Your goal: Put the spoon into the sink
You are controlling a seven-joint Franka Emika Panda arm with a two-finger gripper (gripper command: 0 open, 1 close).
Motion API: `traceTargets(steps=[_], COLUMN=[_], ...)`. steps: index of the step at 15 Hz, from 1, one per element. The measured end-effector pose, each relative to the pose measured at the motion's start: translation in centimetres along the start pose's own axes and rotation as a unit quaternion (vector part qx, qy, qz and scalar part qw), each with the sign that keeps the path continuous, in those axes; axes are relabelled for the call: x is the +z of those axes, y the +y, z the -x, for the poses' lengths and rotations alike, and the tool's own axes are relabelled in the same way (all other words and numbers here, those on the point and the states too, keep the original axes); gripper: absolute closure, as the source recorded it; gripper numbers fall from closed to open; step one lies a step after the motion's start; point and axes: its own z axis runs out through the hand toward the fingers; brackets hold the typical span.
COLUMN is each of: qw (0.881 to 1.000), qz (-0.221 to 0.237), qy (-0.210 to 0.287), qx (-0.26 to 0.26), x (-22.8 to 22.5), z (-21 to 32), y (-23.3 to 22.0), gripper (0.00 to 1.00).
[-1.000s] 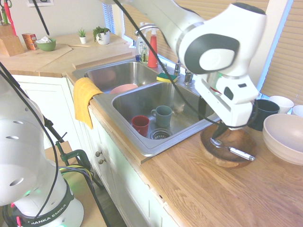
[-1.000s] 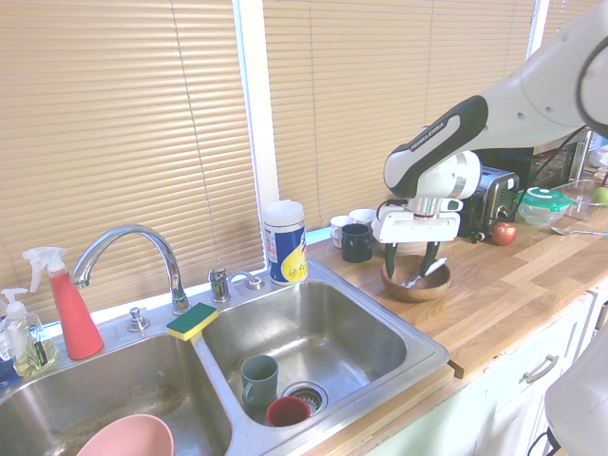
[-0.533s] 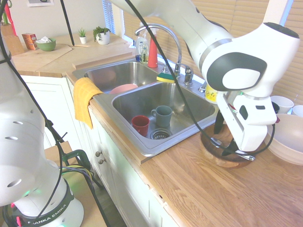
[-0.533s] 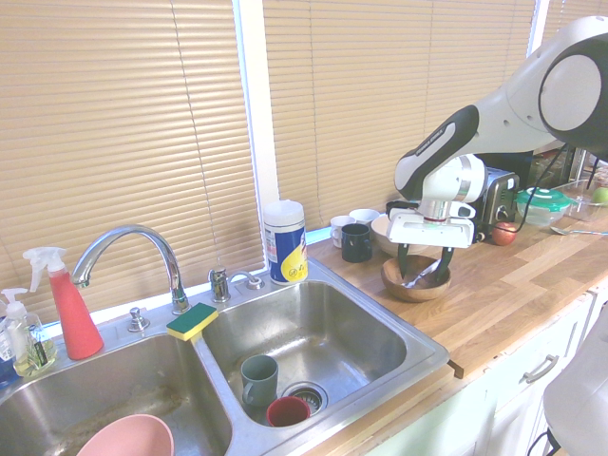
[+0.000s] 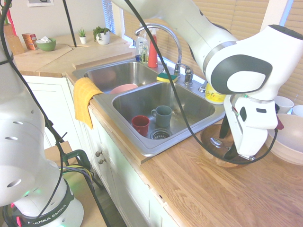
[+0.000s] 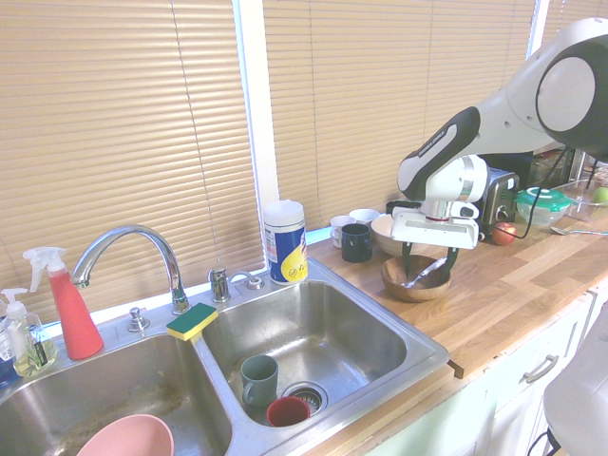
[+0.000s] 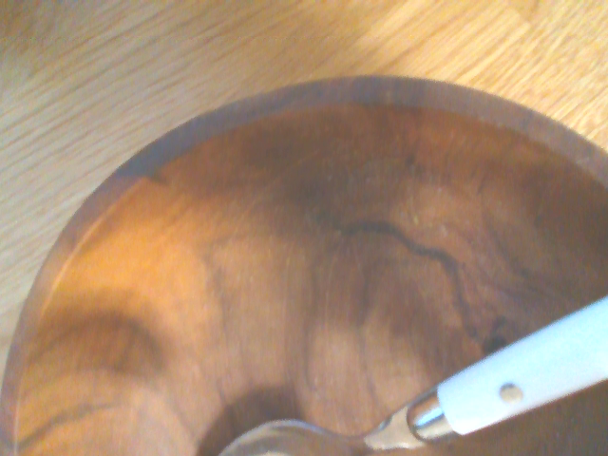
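While the spoon [image 7: 513, 385] leans in the wooden bowl [image 6: 404, 290], the robot's gripper [image 6: 430, 261] hangs over it, fingers spread wide, beside the sink [image 6: 313, 332].

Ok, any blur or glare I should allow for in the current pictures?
Wrist view: wooden bowl soft, spoon's handle washed pale, shadow beside the spoon's bowl. First exterior view: robot arm nearly blown out. Second exterior view: bright highlights in the sink.
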Motion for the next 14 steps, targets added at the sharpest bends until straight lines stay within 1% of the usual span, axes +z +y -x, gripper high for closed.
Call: traceTargets(steps=[10, 14], qw=[0.996, 0.994], qz=[0.012, 0.021], qy=[0.032, 0.039], qx=[0.081, 0.102], x=[0.3, 1.2], z=[-1.2, -1.3], y=[-1.6, -2.2], gripper=[1.00, 1.00])
